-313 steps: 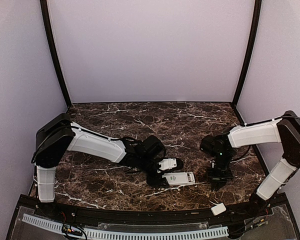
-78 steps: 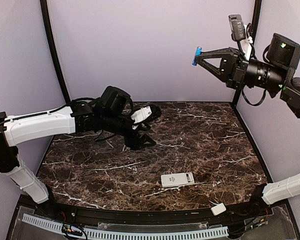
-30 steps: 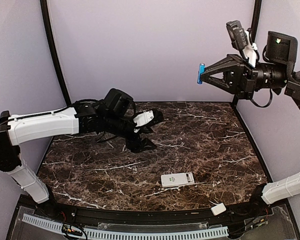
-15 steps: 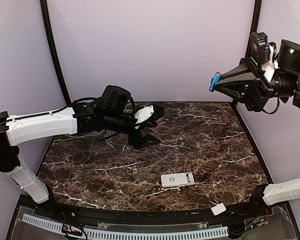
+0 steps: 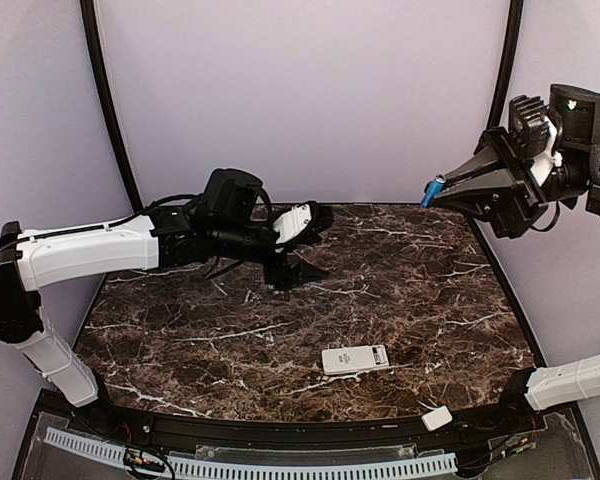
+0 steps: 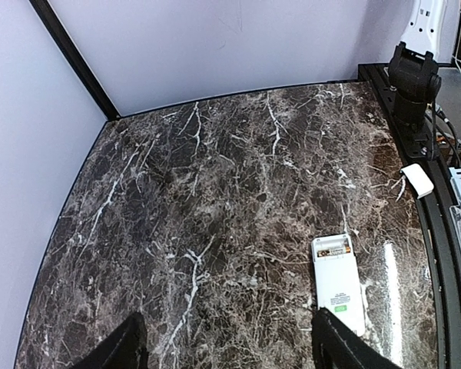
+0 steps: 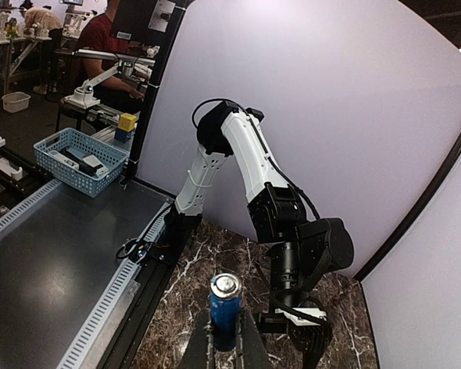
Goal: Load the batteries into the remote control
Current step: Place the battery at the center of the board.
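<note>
The white remote control (image 5: 355, 358) lies back-up near the table's front, its battery bay open at one end. In the left wrist view the remote control (image 6: 338, 280) shows one cell (image 6: 332, 246) lying in that bay. My right gripper (image 5: 440, 188) hangs high at the right, well above the table, shut on a blue battery (image 5: 434, 190). The battery (image 7: 227, 306) stands upright between the right gripper (image 7: 229, 340) fingers, metal cap up. My left gripper (image 5: 305, 245) hovers over the back middle of the table, open and empty, its fingertips (image 6: 127, 346) wide apart.
A small white cover piece (image 5: 437, 418) rests on the black front rail at the right; the cover piece (image 6: 419, 179) also shows in the left wrist view. Purple walls close the back and sides. The left arm (image 7: 292, 238) shows in the right wrist view.
My right gripper has carried the blue battery high above the table. The left gripper has risen and stayed open. The remote has not moved.
</note>
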`<act>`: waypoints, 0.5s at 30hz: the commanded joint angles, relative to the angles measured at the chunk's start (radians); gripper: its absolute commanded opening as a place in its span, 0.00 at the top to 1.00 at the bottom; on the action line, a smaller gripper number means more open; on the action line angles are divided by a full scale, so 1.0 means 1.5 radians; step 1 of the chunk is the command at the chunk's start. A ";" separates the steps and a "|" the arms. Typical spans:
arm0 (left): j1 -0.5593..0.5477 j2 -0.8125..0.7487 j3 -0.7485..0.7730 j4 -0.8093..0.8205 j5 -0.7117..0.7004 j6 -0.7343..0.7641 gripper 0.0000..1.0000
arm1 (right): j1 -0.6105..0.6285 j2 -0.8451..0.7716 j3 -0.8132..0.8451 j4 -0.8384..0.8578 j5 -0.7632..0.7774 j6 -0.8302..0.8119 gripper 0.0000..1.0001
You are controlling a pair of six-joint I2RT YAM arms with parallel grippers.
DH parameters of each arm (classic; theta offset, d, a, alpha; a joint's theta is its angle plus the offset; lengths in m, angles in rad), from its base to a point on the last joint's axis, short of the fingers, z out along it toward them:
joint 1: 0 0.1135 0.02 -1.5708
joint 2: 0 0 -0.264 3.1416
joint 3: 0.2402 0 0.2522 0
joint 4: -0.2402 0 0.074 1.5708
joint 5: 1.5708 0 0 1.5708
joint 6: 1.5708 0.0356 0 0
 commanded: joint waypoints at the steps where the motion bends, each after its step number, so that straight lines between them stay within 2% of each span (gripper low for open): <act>1: -0.003 0.008 -0.009 0.047 -0.022 0.026 0.28 | -0.002 -0.002 0.013 -0.045 -0.017 -0.094 1.00; 6: -0.003 0.020 -0.008 0.069 -0.022 0.038 0.28 | -0.002 -0.010 0.010 -0.064 0.000 -0.149 1.00; 15: -0.002 0.033 0.002 0.085 -0.019 0.037 0.28 | -0.002 -0.016 -0.003 -0.089 0.019 -0.181 1.00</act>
